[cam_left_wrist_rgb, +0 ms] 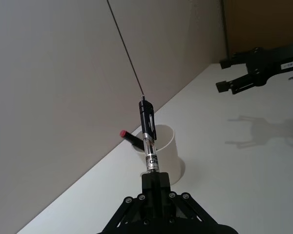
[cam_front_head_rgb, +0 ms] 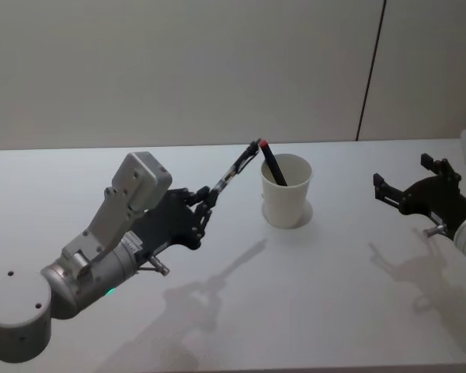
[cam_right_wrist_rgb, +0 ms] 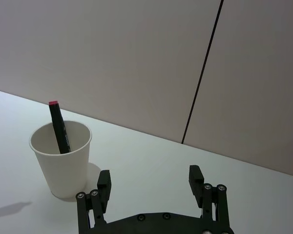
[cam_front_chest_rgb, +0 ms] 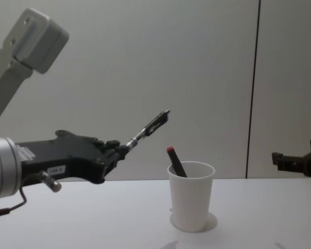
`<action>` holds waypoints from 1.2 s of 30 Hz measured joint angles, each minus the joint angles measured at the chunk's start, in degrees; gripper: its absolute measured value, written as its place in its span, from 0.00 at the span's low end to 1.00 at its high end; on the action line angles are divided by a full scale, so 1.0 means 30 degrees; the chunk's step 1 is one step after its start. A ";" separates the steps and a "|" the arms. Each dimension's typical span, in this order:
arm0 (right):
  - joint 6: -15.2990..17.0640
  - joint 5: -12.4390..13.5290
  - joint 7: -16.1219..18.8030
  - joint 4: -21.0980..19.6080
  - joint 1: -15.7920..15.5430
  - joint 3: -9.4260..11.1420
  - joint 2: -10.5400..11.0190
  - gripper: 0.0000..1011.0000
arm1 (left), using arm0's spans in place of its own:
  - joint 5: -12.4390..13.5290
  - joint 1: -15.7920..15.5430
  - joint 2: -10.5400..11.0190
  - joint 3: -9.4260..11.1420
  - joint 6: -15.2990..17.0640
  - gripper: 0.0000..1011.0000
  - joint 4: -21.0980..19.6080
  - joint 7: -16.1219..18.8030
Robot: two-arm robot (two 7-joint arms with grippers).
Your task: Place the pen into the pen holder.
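Clearly, the left gripper (cam_front_head_rgb: 206,203) is clamped narrowly on one end of the pen (cam_front_head_rgb: 237,169), a slim clear-barrelled one with a black clipped end. In the head view the gripper sits at about 8 o'clock from the pen holder (cam_front_head_rgb: 286,203). The pen slants up out of the fingers toward 1 o'clock, and its free black end reaches the holder's rim on the 10 o'clock side.

From the chest view the pen (cam_front_chest_rgb: 149,126) is up in the air, tilted. Its upper end lies at about 11 o'clock from the holder (cam_front_chest_rgb: 191,205), above the rim and apart from it. None of the pen is inside the holder.

The pen holder is a white paper cup standing upright on the white table (cam_front_head_rgb: 334,311), a little toward 3 o'clock from the middle of the head view. A black marker with a red tip (cam_front_head_rgb: 272,165) leans inside it, with the red end sticking out above the rim on the 11 o'clock side. In the head view the pen's end and that red tip seem to meet, while the chest view shows a gap between them.

The right gripper (cam_front_head_rgb: 404,172) hovers above the table at 3 o'clock from the holder, well apart from it. Its two fingers (cam_right_wrist_rgb: 105,180) are spread wide and grasp nothing.
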 joint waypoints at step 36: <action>0.0000 0.0000 0.0000 0.0000 -0.0001 -0.0001 0.0000 0.99 | 0.0333 -0.2644 -0.2774 0.1388 -0.3212 0.10 0.3759 -0.4151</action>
